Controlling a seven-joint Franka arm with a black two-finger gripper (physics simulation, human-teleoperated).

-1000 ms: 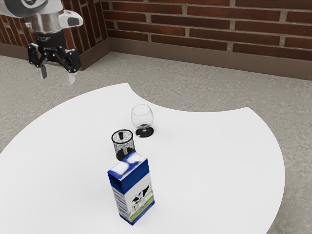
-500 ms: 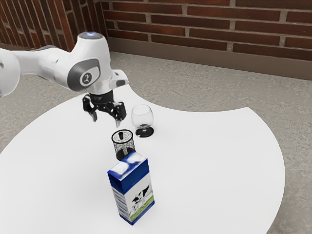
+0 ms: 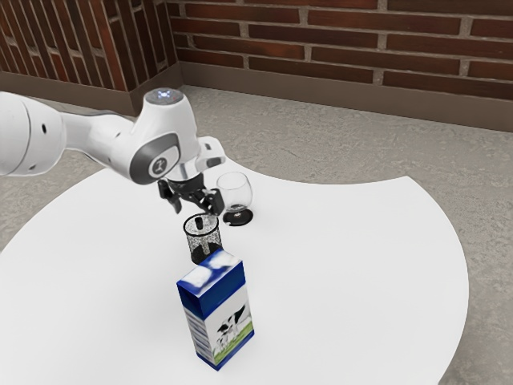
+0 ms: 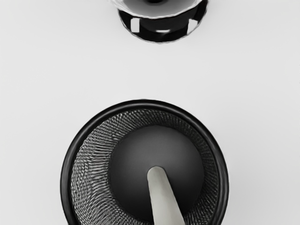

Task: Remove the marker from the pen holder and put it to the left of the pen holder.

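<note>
Inward of the bench's notched edge: our hand, spread, above the mesh pen holder
Marker: inside it

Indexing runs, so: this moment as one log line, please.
gripper: open, above pen holder | marker: in pen holder, ungripped | carton, glass: on table

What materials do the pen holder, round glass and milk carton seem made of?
Pen holder: probably black metal, from its fine mesh wall; plastic is possible.
Round glass: smooth glass or clear plastic; its bowl is transparent.
Milk carton: likely coated cardboard, boxy with printed cows.
</note>
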